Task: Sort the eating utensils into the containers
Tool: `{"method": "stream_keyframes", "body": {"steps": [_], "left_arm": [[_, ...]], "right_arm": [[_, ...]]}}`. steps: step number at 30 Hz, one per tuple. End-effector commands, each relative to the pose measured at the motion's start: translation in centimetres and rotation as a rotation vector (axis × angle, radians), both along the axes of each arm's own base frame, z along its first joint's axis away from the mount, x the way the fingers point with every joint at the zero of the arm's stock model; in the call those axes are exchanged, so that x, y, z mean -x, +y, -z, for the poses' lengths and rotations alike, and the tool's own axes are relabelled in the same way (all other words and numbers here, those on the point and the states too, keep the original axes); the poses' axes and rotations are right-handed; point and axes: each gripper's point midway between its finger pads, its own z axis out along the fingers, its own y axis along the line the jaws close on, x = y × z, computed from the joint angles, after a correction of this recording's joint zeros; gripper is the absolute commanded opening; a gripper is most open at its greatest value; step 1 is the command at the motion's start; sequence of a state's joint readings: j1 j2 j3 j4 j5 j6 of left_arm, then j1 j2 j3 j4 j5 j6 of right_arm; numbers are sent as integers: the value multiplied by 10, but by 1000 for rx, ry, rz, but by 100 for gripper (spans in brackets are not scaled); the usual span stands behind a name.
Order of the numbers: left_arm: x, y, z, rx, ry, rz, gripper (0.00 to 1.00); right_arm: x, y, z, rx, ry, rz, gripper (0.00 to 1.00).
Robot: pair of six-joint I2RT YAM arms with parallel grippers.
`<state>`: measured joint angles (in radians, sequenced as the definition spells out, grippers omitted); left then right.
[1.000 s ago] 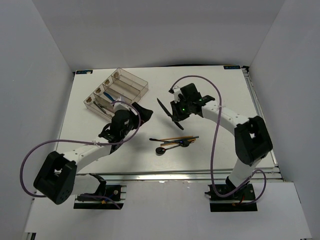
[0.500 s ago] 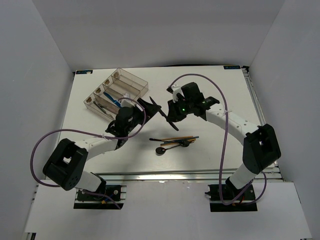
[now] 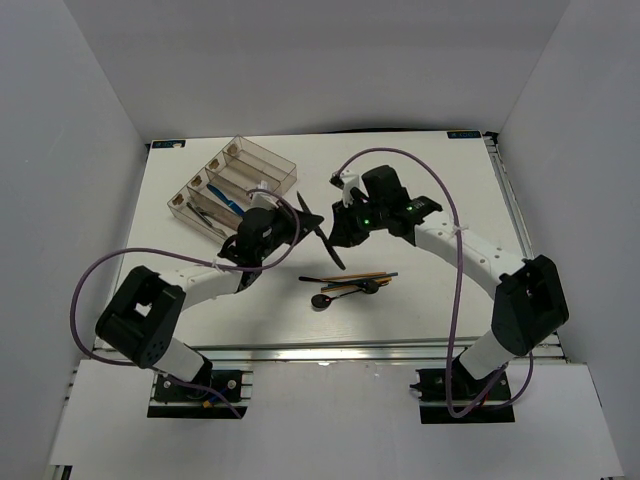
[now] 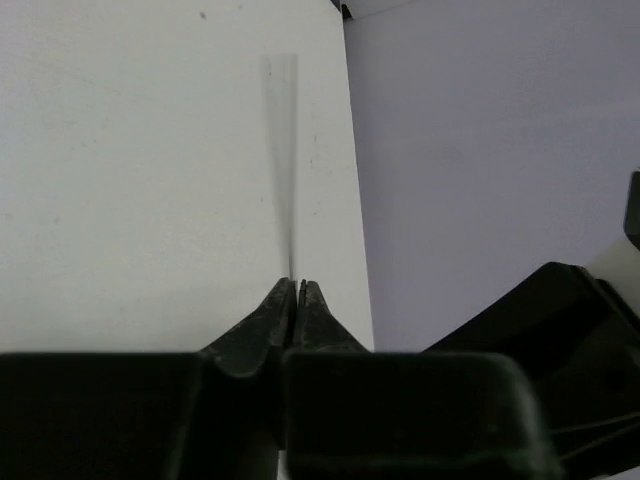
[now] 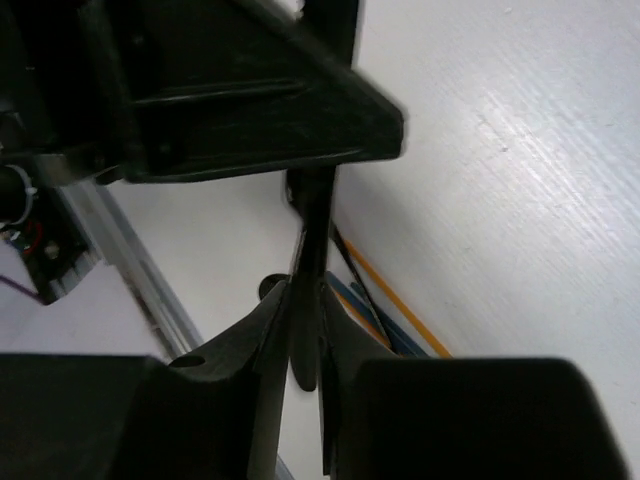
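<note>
Clear plastic, the tray (image 3: 265, 165) sits at the far left of the bench (image 3: 440, 180) and is mostly bare. Only a blue piece (image 3: 222, 196) and a dark piece (image 3: 203, 213) lie in it, close together. So the job looks like it has only just begun.

The two grippers meet in the middle. The right gripper (image 5: 305, 288) is pinched on a dark stick (image 3: 330, 250). The left gripper (image 4: 297, 287) is pinched almost shut on a thin faint line, which I think is the same stick.

A small pile (image 3: 352, 279) of sticks and spoons lies near the middle. One black spoon (image 3: 322, 300) lies just beside it. All of these need sorting.

White walls (image 3: 300, 60) stand on three sides. The bench is white and flat.
</note>
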<state>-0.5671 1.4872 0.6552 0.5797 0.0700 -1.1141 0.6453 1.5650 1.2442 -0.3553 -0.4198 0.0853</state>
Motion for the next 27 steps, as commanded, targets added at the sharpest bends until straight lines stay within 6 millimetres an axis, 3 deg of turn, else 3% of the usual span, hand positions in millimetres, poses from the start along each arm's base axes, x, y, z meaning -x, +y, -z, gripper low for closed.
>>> {"method": "stream_keyframes", "body": {"steps": [1,4,7,8,9,10,14,15,17,20,21,22,24,27], "left_arm": [[-7,-17,-29,27,-64,57,4],[-11,-22,-37,29,-80,73,0],[-16,-13,-36,-3,-58,23,0],[-19,-4,-28,-47,-28,-15,0],[-31,10,-32,-78,-11,-71,0],[-36,33,-9,-169,81,-151,0],[-67,118,-10,-314,159,-331,0],[-80,148,-9,-333,182,-391,0],[-96,170,-21,-349,195,-403,0],[-123,225,-27,-422,222,-511,0],[-126,237,-8,-464,291,-521,0],[-137,245,-18,-471,274,-537,0],[-148,266,-2,-486,323,-570,0],[-165,273,-4,-508,311,-588,0]], "right_arm": [[10,11,-26,-97,-42,-57,0],[11,14,-30,-130,-53,-61,0],[4,10,-33,-137,-67,-12,0],[0,6,-34,-133,-72,19,8],[-6,1,-35,-126,-75,59,24],[-13,-10,-36,-106,-96,127,86],[-20,-41,-41,-41,-139,245,89],[-20,-48,-40,-29,-137,258,89],[-15,-56,-43,-23,-150,263,89],[-10,-68,-39,-7,-152,285,89],[-8,-71,-41,-11,-158,290,89],[-5,-72,-40,-14,-156,286,89],[2,-74,-35,-15,-143,281,89],[11,-76,-31,-28,-126,274,89]]}}
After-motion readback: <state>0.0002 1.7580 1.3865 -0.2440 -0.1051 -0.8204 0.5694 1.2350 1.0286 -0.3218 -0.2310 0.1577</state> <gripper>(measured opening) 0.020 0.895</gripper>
